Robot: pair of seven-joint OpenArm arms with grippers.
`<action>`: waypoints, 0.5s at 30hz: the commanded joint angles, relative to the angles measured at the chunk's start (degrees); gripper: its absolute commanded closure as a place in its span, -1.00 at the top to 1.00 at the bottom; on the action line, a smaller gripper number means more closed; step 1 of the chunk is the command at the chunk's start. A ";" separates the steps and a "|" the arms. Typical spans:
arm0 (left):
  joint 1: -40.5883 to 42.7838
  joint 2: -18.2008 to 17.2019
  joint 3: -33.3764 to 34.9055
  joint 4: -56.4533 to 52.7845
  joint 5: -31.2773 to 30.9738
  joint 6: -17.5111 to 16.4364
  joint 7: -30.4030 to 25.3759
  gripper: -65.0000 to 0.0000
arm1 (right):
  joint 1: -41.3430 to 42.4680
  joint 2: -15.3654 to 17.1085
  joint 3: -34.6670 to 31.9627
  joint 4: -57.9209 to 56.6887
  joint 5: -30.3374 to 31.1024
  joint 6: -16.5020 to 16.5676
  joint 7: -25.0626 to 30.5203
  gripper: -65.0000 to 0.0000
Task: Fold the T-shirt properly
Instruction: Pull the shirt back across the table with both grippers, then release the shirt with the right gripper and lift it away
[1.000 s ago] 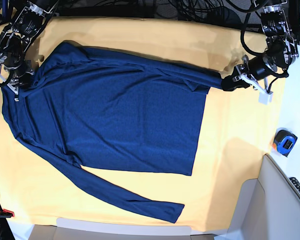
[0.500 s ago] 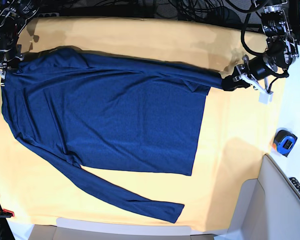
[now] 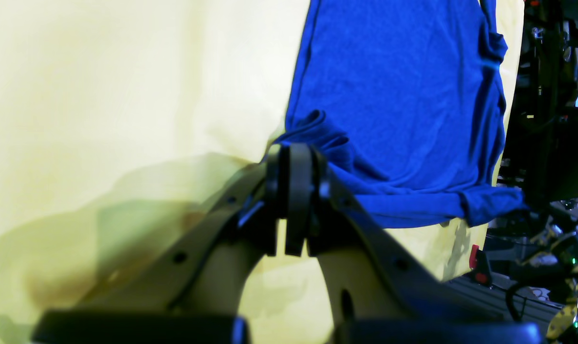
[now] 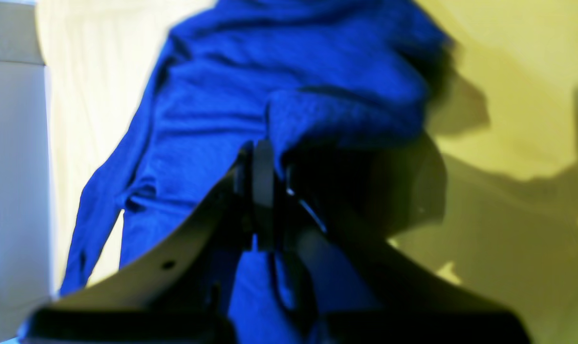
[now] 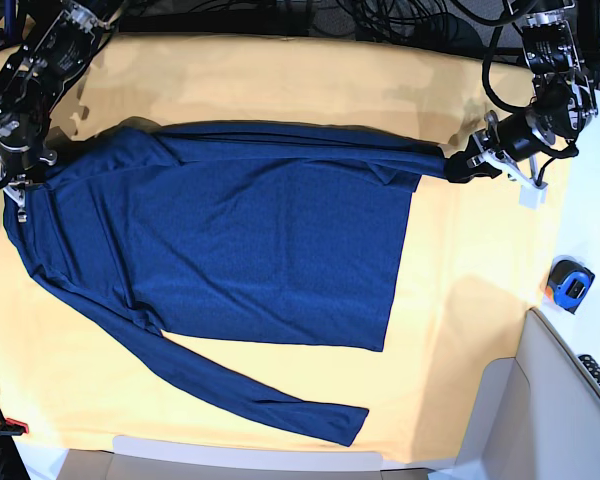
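Note:
The dark blue T-shirt (image 5: 250, 240) lies spread on the yellow-orange table cloth (image 5: 470, 290), its lower sleeve trailing toward the front edge. Its upper sleeve runs in a taut line to my left gripper (image 5: 458, 165), which is shut on the cuff at the right. The left wrist view shows that gripper (image 3: 293, 157) pinching bunched fabric of the T-shirt (image 3: 398, 86). At the far left, my right gripper (image 5: 20, 187) is shut on the shirt's shoulder end. In the right wrist view the T-shirt (image 4: 269, 62) drapes over the closed right gripper (image 4: 265, 160).
A blue and orange tape measure (image 5: 570, 283) sits at the right edge. Below it stands a white bin (image 5: 560, 410) with a black remote (image 5: 598, 373) beside it. A small white part (image 5: 531, 195) is attached to the left gripper. Cables hang along the back.
My right gripper swung up and outward with the shirt's shoulder, then came back down. The shirt's upper edge now lies straighter. The left gripper stayed put.

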 commanded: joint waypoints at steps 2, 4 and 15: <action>-0.71 -0.76 -0.13 0.81 -1.12 -0.17 -0.16 -0.99 | 1.88 0.72 -0.30 -0.51 -1.81 0.34 0.83 -1.00; -1.59 -0.76 -0.13 0.81 -1.12 -0.17 -0.16 -0.99 | 2.85 0.72 -0.39 -1.91 -2.51 0.34 0.83 -1.00; -3.88 0.21 -0.22 0.81 -1.12 -0.17 -0.16 -0.99 | 6.19 1.16 -0.22 -7.80 -2.69 0.34 0.92 -1.00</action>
